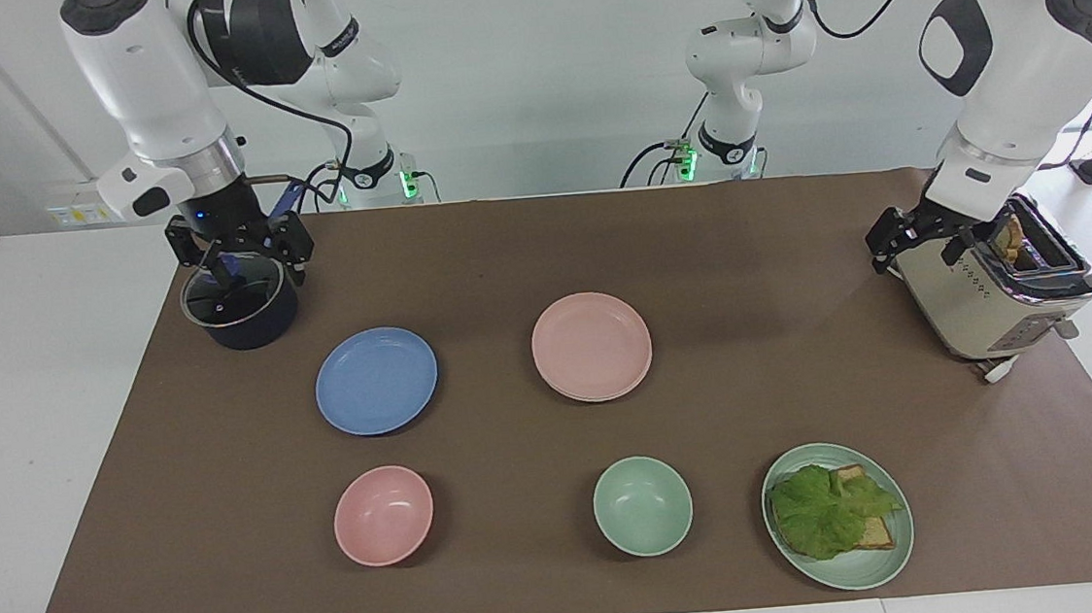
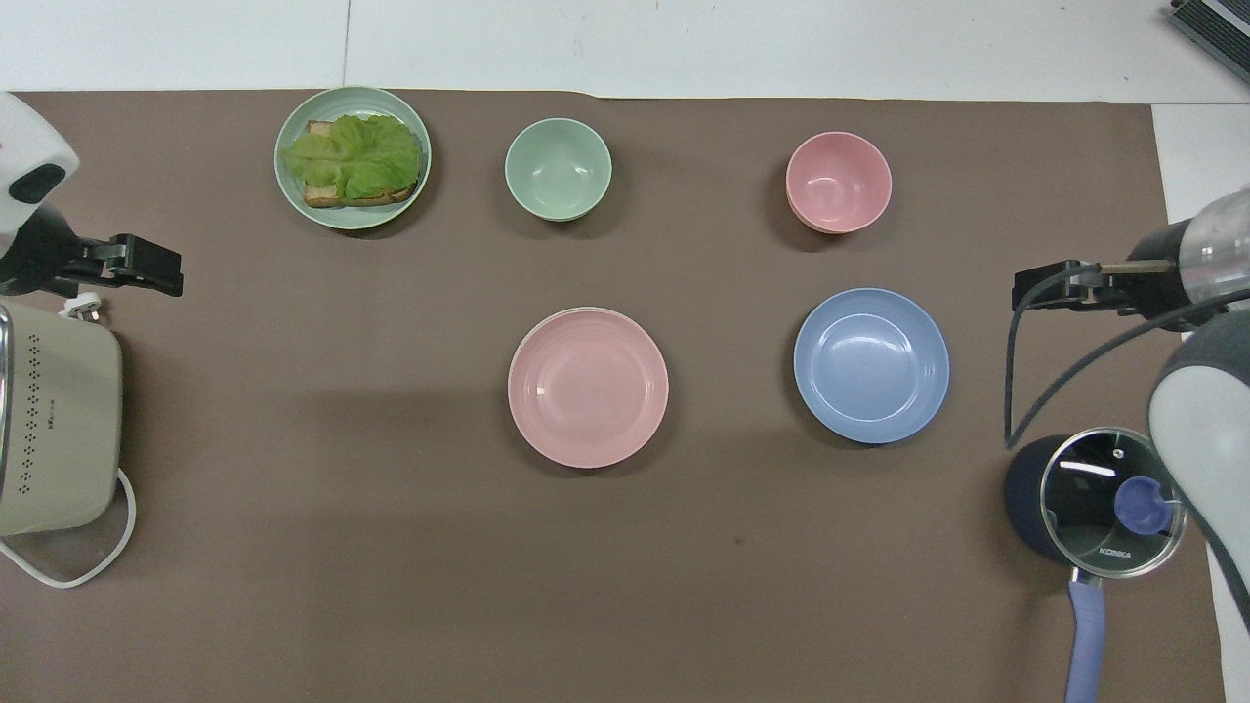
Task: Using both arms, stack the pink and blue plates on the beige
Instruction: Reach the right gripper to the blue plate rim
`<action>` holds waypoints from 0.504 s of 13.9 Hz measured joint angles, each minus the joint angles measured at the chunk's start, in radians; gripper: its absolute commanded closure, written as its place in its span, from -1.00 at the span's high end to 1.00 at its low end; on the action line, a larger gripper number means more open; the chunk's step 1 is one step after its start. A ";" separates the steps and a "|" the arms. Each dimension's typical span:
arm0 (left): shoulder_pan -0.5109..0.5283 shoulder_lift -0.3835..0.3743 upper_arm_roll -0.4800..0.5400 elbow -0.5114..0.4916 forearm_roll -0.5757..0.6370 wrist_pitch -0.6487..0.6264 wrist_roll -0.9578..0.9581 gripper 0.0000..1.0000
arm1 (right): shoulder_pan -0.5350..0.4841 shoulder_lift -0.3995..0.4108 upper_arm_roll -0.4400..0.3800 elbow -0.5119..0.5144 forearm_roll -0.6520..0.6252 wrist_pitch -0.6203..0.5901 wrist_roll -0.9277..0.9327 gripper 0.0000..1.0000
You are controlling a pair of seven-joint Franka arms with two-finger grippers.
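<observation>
We're seeing the pink plate point(image 1: 592, 345) sitting mid-worktop on the beige plate point(image 1: 607, 395), only a thin pale rim of which is showing under it. The blue plate point(image 1: 376, 379) is lying beside that stack, toward the right arm's end, apart from it and not stacked. The right gripper point(image 1: 240, 256) is hovering over the mat near the blue plate, fingers spread wide, holding nothing. The left gripper point(image 1: 921, 238) is hanging over the beige toaster point(image 1: 989, 296), fingers wide too, empty. We're also seeing a pink bowl point(image 1: 383, 514), a green bowl point(image 1: 642, 506) and a green plate of lettuce and bread point(image 1: 837, 514), all lying farther from the robots than the plates, on the brown mat point(image 1: 503, 251).
</observation>
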 measured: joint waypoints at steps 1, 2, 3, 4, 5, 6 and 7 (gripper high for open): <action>0.010 -0.018 0.001 0.004 0.001 -0.015 0.011 1.00 | 0.003 0.014 0.001 -0.004 0.000 0.008 0.000 1.00; 0.020 -0.033 0.002 0.005 0.001 -0.024 0.019 1.00 | 0.005 0.026 0.001 -0.009 0.000 0.018 0.000 1.00; 0.027 -0.042 0.003 0.005 0.001 -0.030 0.023 1.00 | 0.007 0.038 0.001 -0.018 0.000 0.032 0.000 1.00; 0.028 -0.047 0.003 0.005 0.001 -0.035 0.023 1.00 | 0.008 0.051 0.001 -0.039 0.000 0.065 0.000 1.00; 0.028 -0.048 0.001 0.005 0.001 -0.036 0.023 1.00 | 0.013 0.065 0.002 -0.071 0.000 0.117 0.000 1.00; 0.028 -0.048 0.000 0.005 0.001 -0.036 0.023 1.00 | 0.018 0.079 0.002 -0.104 0.000 0.169 0.000 1.00; 0.028 -0.048 0.000 0.005 0.001 -0.036 0.023 1.00 | 0.026 0.094 0.002 -0.136 0.000 0.218 0.000 1.00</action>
